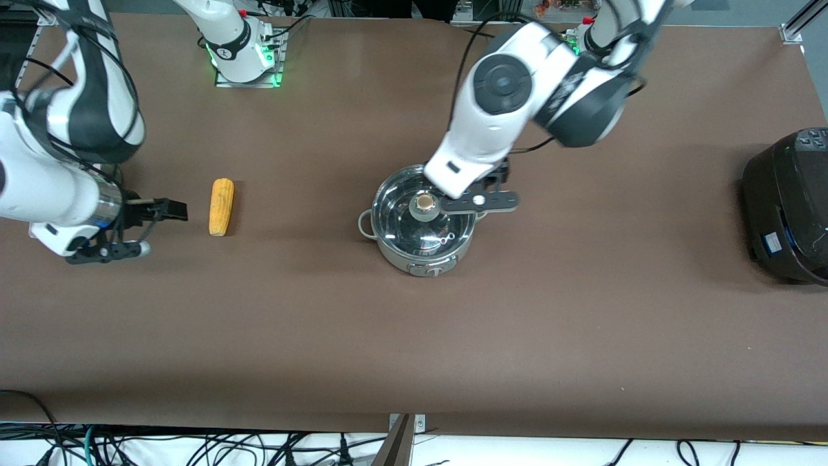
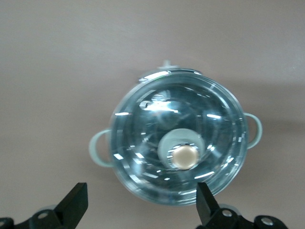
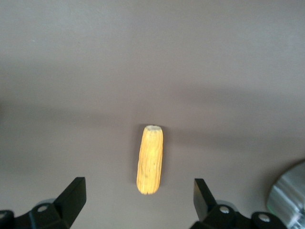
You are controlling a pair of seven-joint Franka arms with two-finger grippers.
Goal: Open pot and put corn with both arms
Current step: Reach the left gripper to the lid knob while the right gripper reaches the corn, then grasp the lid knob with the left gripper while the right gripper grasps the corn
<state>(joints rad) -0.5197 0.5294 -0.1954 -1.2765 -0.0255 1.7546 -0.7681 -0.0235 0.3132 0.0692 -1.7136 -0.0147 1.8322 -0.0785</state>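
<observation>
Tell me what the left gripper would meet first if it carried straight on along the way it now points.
Most likely the tan knob on the pot's glass lid. The left gripper is open over the pot, pointing down, and the knob sits near the line between its fingers; exact depth is unclear.

No legible text, brand, number or sign appears in any view. The black appliance (image 1: 790, 206) at the right edge of the front view carries a small blue label low on its side and button markings on its top, but neither can be read. The plate on the pot (image 1: 420, 223), at the lower edge of its wall near the frame's centre, shows no readable characters either.
</observation>
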